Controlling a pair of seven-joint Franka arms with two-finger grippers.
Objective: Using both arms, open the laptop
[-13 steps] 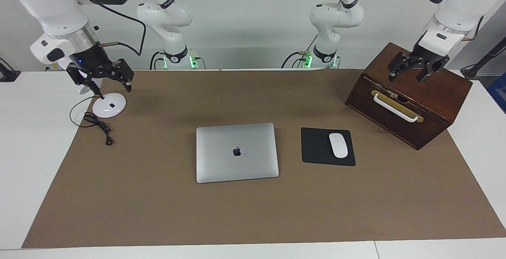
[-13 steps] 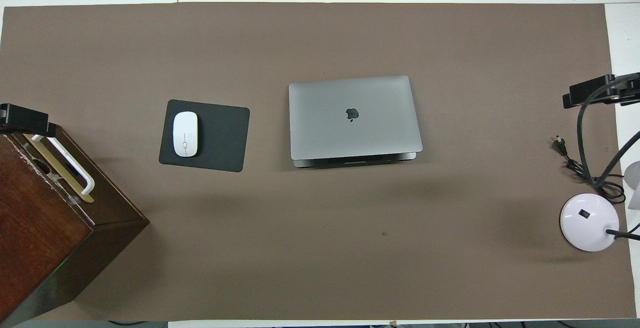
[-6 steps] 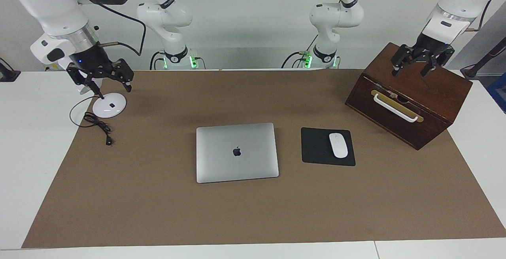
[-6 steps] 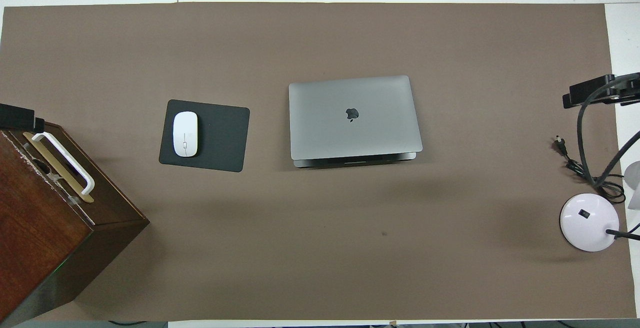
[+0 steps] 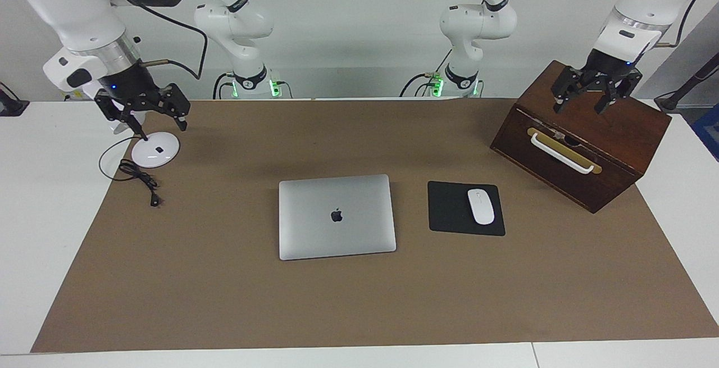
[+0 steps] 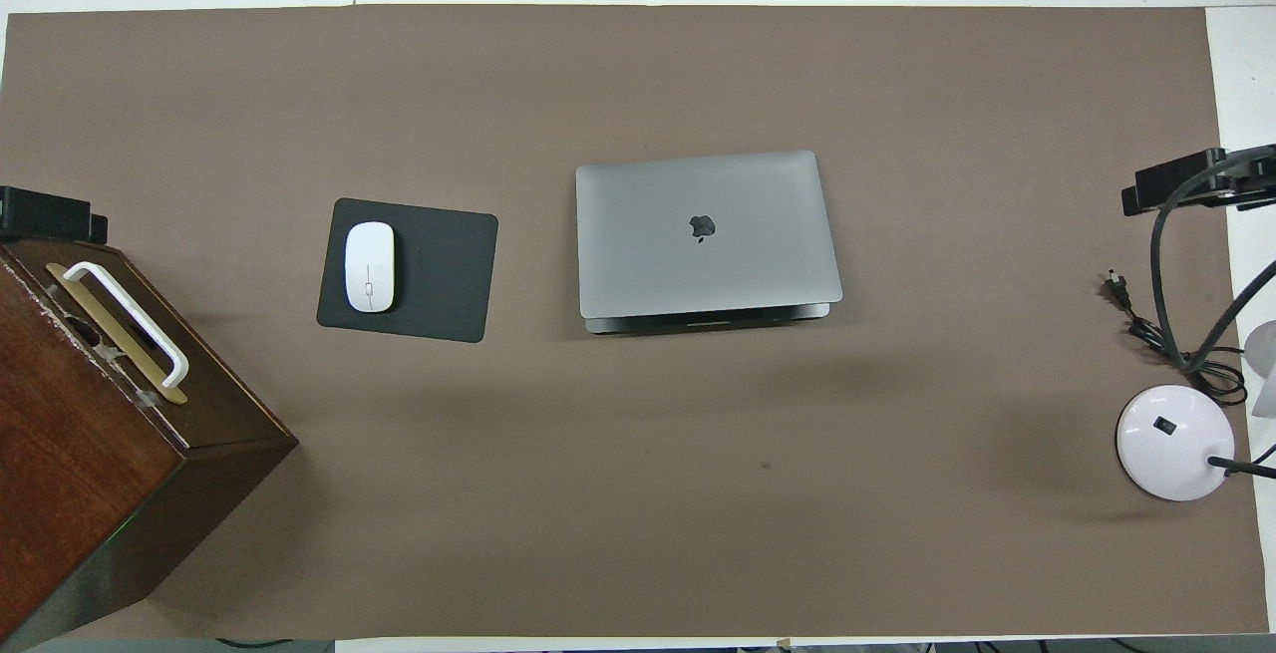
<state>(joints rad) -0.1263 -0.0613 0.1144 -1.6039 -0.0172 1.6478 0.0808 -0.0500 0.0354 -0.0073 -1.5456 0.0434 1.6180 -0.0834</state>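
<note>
1 closed laptop (image 5: 337, 216) lies flat mid-mat on the brown table mat (image 5: 224, 300). At its 3 o'clock in the facing view sits 1 black mouse pad (image 5: 449, 210) carrying 1 white mouse (image 5: 481, 206). 2 grippers hang with fingers apart, holding nothing: the left gripper (image 5: 586, 104) over 1 wooden box (image 5: 618, 149), the right gripper (image 5: 153, 122) off to the side of 1 white lamp base (image 5: 155, 149).

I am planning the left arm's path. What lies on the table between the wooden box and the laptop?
Only the black mouse pad, with the white mouse on it, lies between the wooden box and the laptop; both views show this.
</note>
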